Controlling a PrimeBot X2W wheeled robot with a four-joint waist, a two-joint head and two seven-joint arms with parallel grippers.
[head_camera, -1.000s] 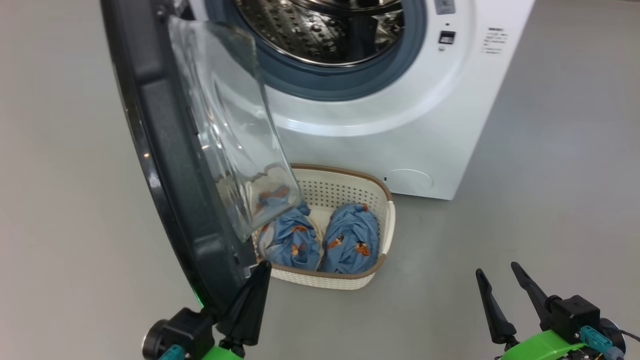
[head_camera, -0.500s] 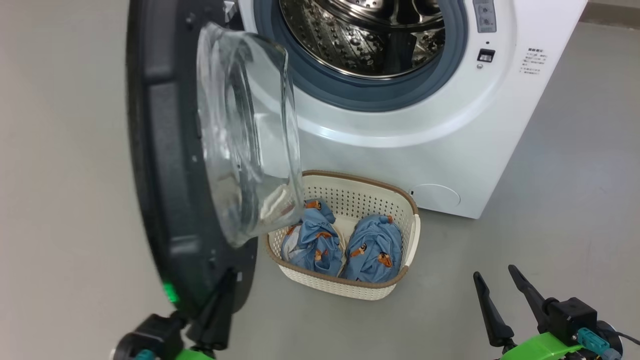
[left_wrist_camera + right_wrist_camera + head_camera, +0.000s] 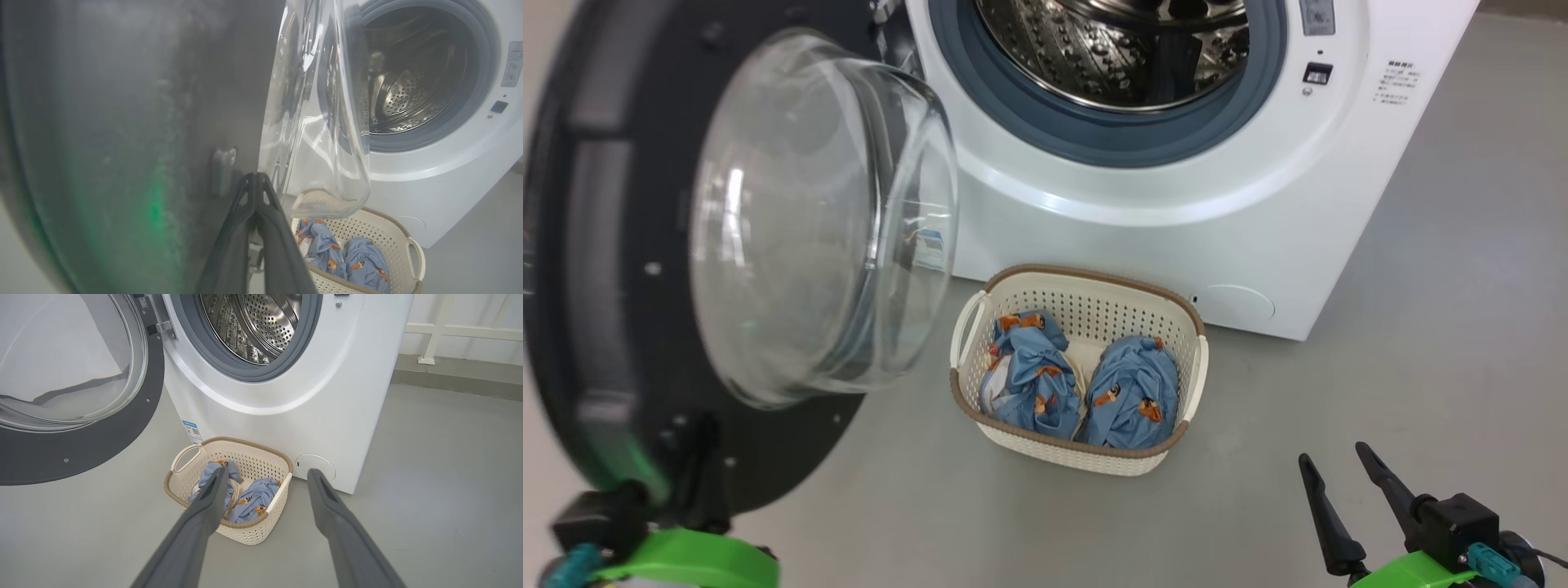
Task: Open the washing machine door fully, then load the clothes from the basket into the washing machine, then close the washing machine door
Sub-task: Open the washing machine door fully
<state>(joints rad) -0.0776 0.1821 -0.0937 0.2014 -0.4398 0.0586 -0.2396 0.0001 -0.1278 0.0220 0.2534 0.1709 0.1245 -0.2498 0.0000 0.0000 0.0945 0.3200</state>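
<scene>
Door [image 3: 596,245] rim at L gripper [image 3: 255,178], fingers pinched together; R gripper [image 3: 267,472] wide, basket [image 3: 245,535] ahead.

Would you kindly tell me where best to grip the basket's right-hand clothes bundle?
Pinch the crumpled folds on top of the right-hand bundle, coming down from above with the open right pincer: the basket walls block its sides, and its top lies exposed.

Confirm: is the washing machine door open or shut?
Open. The washing machine door stands swung well away from the grey gasket ring, leaving the steel drum exposed.
</scene>
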